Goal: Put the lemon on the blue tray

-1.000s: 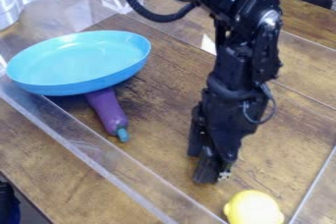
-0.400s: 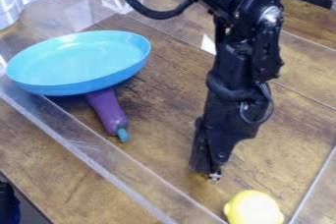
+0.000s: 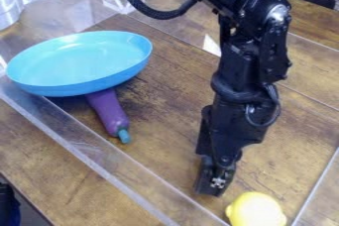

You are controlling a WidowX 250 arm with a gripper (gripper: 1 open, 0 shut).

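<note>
The small smooth bright-yellow oval lemon (image 3: pixel 256 210) lies on its side on the brown wood-grain worktop (image 3: pixel 146 126), near the bottom edge of the view, its long axis roughly level and running from upper left to lower right. Just beside it, up and to the left in view, hang the black jaws (image 3: pixel 216 177), apart from the fruit; whether they are open or closed I cannot tell. The round shallow light-blue plastic tray (image 3: pixel 79 61) sits well apart, over the purple eggplant (image 3: pixel 111 114).
</note>
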